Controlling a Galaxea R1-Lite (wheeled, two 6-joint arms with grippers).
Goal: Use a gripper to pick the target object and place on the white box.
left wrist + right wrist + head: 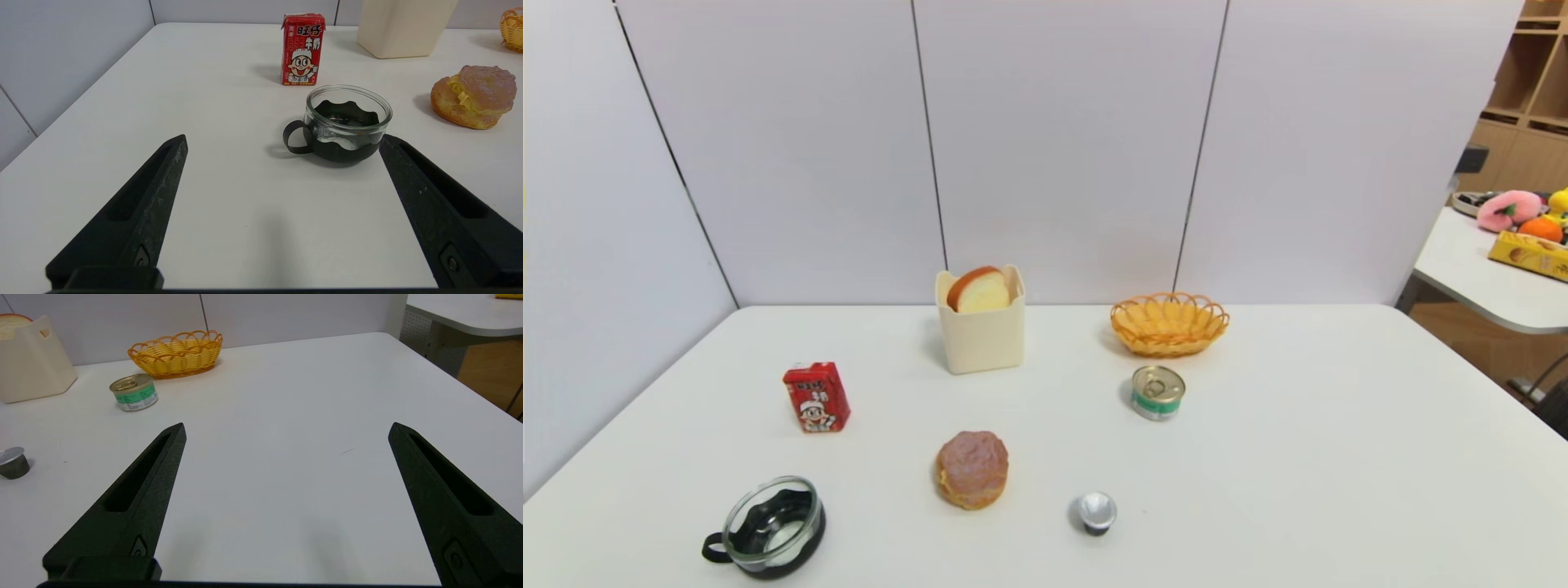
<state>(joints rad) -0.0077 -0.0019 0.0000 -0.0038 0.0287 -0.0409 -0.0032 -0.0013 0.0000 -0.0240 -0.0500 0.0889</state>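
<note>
Inside white box (980, 335): toast slice (978, 291) upright, seemingly leaning left; both pincers (282, 143) (286, 430) spread

On my head feed I have a red milk carton (816, 397) standing upright on the white table (1298, 457), with a glass cup in a black holder (770, 527) nearer to me than it. A round pinkish-brown bun (972, 469) lies mid-table, and a small silver-topped cap (1097, 512) sits just beside it to the right. Farther back I see a green-labelled tin can (1157, 392) close in front of an orange wicker basket (1170, 323). At far right, a second table (1470, 273) carries plush toys (1511, 209) and a yellow box (1529, 254).
</note>
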